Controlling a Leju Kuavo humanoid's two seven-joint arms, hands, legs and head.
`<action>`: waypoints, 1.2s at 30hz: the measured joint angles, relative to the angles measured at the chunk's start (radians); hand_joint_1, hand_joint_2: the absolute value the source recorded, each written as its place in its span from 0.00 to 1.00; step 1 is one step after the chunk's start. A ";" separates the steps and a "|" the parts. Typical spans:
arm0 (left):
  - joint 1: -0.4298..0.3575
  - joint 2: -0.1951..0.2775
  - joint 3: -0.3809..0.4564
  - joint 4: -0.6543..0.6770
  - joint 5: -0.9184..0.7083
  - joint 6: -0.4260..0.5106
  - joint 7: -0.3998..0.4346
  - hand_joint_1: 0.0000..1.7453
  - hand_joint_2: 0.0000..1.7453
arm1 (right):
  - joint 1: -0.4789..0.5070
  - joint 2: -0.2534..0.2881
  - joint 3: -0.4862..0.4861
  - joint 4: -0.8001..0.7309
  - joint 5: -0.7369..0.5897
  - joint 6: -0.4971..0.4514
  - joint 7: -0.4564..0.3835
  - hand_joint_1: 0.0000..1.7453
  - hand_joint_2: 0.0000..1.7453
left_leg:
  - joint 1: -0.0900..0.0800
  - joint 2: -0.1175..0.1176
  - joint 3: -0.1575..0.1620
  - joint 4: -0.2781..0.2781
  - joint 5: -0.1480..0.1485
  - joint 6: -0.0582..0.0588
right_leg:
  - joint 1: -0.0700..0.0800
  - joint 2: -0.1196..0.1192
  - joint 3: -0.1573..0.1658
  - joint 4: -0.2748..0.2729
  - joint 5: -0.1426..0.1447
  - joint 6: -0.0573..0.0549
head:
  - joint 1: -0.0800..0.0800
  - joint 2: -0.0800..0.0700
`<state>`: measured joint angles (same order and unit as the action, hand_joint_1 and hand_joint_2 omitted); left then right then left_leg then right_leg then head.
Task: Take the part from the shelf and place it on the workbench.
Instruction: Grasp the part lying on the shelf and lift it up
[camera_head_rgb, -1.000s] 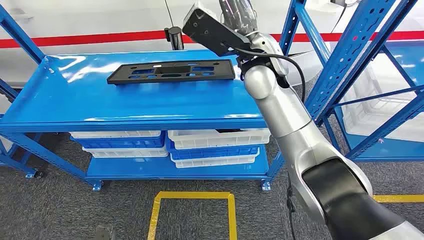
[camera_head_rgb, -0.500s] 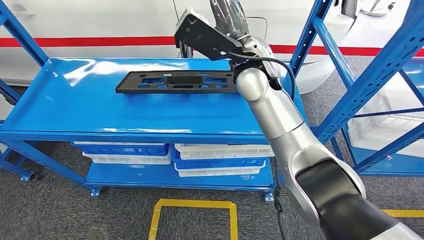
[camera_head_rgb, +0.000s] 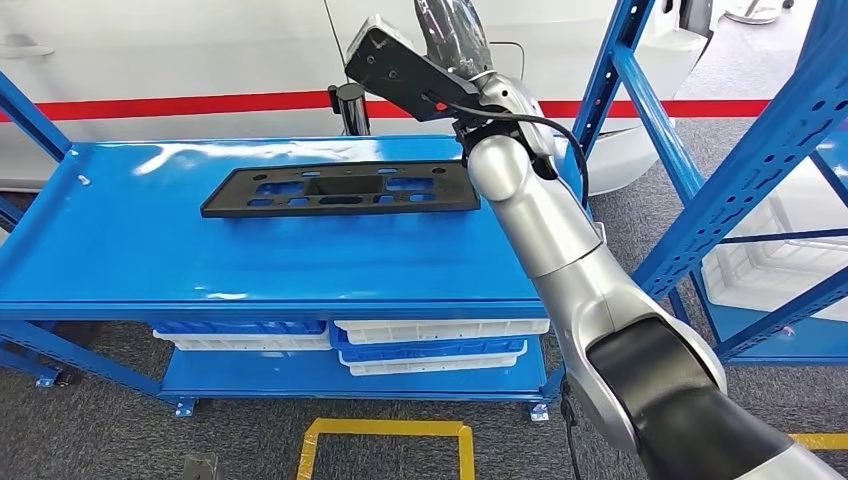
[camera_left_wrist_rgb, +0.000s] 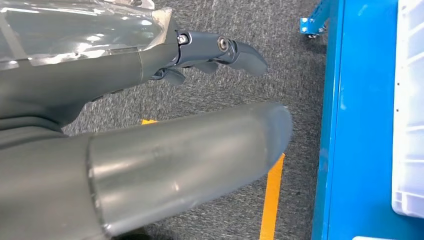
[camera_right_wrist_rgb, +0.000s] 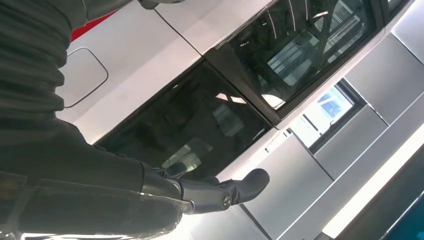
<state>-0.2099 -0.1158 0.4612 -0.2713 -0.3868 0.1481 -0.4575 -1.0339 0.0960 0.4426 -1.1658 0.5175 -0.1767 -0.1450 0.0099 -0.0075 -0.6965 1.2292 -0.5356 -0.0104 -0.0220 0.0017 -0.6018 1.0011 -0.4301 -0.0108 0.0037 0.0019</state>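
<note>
Blue tabletop (camera_head_rgb: 150, 260) spans the left & centre of head view, w/ the black part (camera_head_rgb: 340, 189) lying flat on it, long side across, toward the back edge, its right end just beside the right arm (camera_head_rgb: 545, 230). Part is a flat plate w/ several cutouts; nothing grips it. Under the tabletop: lower shelf w/ stacked white & blue bins (camera_head_rgb: 430, 342). Yellow floor line (camera_head_rgb: 385, 432) on grey carpet in front. Behind: white vehicle side w/ red stripe (camera_head_rgb: 180, 103). Right arm comes up from lower right, silver, bent, wrist camera block up near the back of the tabletop; right hand (camera_head_rgb: 452, 30) raised above the part, well clear of it, under a dark wrinkled cover. Right wrist view: right hand (camera_right_wrist_rgb: 220, 192) fingers stretched out, apart from thumb, holding nothing, pointing at a white vehicle body & dark window. Left wrist view: left hand (camera_left_wrist_rgb: 215, 52) hangs over carpet, fingers loosely out, thick grey thumb apart from them, empty; blue frame (camera_left_wrist_rgb: 350, 125) & white bin alongside. Far right in head view: blue rack uprights (camera_head_rgb: 720, 190).
</note>
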 joint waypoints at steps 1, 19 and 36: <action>0.001 0.000 0.003 0.000 0.000 0.000 0.000 0.00 0.00 | 0.000 0.002 0.000 0.003 -0.001 0.000 -0.001 0.00 1.00 | 0.002 0.000 -0.035 0.034 -0.012 -0.003 | 0.002 0.001 0.006 0.000 -0.006 -0.002 | 0.000 0.000; 0.003 -0.005 0.015 0.003 0.005 -0.003 -0.008 0.00 0.00 | -0.023 0.023 0.000 0.034 -0.004 0.000 -0.016 0.00 1.00 | -0.008 -0.005 0.075 -0.248 0.139 0.050 | 0.009 0.000 -0.115 0.203 -0.080 0.059 | 0.002 0.000; 0.002 -0.003 0.024 0.005 0.005 -0.003 -0.008 0.00 0.00 | -0.026 0.028 0.000 0.042 -0.008 0.000 -0.020 0.00 1.00 | -0.008 -0.006 0.090 -0.234 0.107 0.034 | 0.012 0.006 -0.031 0.010 0.015 0.040 | 0.000 0.000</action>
<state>-0.2077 -0.1190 0.4856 -0.2665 -0.3822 0.1447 -0.4654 -1.0603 0.1236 0.4429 -1.1240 0.5098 -0.1767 -0.1652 0.0019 -0.0137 -0.6062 0.9950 -0.4281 0.0232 -0.0104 0.0073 -0.6326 1.0110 -0.4153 0.0292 0.0042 0.0019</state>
